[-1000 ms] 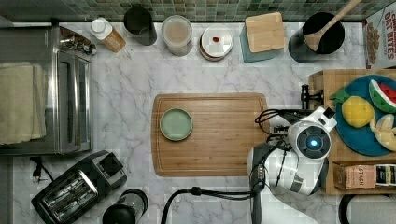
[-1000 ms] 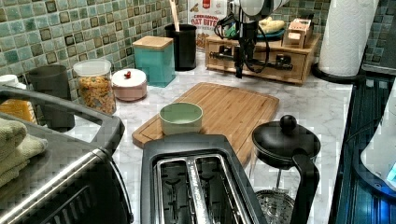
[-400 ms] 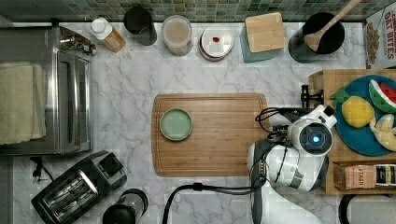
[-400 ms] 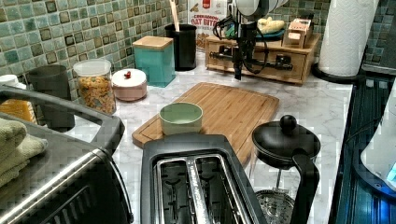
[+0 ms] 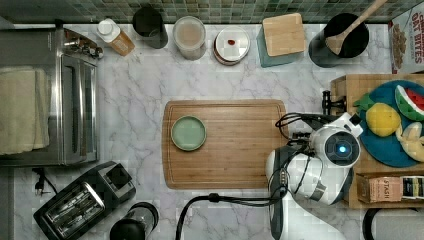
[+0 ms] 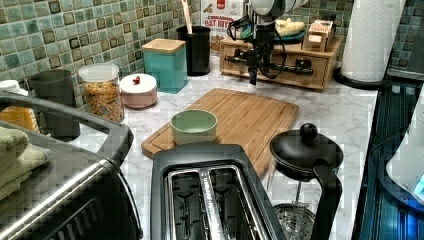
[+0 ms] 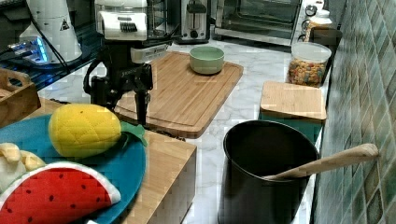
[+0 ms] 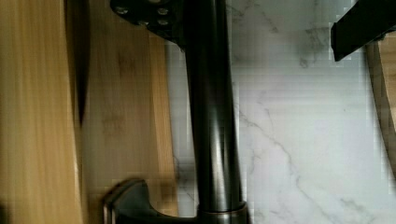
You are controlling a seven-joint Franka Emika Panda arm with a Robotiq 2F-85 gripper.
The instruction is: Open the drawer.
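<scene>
The drawer [image 6: 300, 77] sits in a low light-wood box [image 5: 350, 87] at the top view's right, its front facing the cutting board. Its long black bar handle [image 6: 292, 65] runs across that front. My gripper [image 6: 256, 71] hangs straight down at the handle, open. In the wrist view the handle [image 8: 212, 116] passes between the fingers [image 8: 149, 14], close against one of them and well apart from the other. The right view shows the gripper [image 7: 120, 103] with its two black fingers spread, just in front of the box. The drawer does not seem to stand out from the box at all.
A wooden cutting board [image 5: 240, 155] with a green bowl [image 5: 188, 133] lies beside the arm. A blue plate [image 5: 385, 150] of toy fruit and a tea box [image 5: 390, 187] rest on the wooden box. A black utensil pot [image 5: 340, 42], canisters, a toaster [image 5: 80, 205] and a coffee press [image 6: 305, 160] ring the marble counter.
The wrist has edged slightly toward the top view's right, closer to the wooden box. The fingers stay open at the handle and nothing else has moved.
</scene>
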